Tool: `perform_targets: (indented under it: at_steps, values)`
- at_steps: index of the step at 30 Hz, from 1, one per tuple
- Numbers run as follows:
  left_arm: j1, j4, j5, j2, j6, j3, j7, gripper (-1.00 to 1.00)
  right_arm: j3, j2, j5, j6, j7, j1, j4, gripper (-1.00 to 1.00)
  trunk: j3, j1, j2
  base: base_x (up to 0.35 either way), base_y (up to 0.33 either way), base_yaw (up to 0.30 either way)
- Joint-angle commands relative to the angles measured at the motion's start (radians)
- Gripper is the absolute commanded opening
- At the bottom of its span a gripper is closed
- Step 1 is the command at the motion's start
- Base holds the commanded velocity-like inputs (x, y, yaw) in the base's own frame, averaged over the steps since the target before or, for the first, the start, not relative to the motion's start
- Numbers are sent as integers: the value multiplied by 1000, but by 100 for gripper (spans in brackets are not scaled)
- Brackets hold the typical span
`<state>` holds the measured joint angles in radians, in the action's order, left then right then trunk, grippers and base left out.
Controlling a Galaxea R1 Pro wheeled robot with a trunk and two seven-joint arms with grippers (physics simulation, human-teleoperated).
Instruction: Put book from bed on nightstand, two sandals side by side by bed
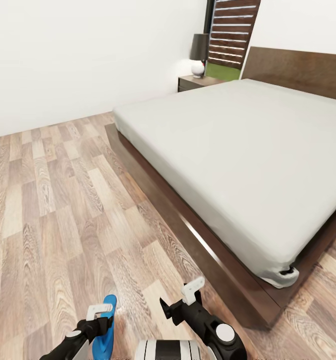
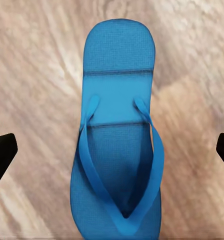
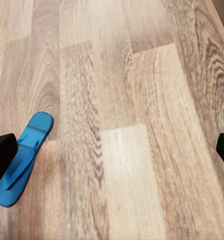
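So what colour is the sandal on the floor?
Bright blue sandal, clearest in the left wrist view.

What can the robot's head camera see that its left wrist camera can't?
The head view alone takes in the bed with its grey mattress, the nightstand beside the headboard with a lamp on it, the white wall, and both hands: the left hand over the sandal and the right hand over bare floor. The left wrist view alone gives most of the sandal's top, with its straps and textured sole, lying between two spread dark fingertips. Both views share that blue sandal and the wood-plank floor.
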<state>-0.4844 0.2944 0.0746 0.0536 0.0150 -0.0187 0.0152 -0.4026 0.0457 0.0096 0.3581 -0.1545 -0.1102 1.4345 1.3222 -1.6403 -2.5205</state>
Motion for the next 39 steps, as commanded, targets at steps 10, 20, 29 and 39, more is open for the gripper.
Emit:
perform_targets:
  at_steps: [10,20,29,39]
  values:
    - [0,-4,7,-6,5,0,2,100,-6,0,1,5,-3,0,1,100,39,-4,-3,0,0,0]
    - [0,-4,5,-7,6,1,2,100,-22,0,1,5,-3,0,1,100,51,-6,-3,0,0,0]
    - [0,-4,6,-6,8,2,2,100,-26,0,1,5,-3,0,1,100,51,-6,-3,0,0,0]
    - [0,1,8,-3,9,5,2,100,-27,0,1,5,-3,0,1,100,51,-6,-3,0,0,0]
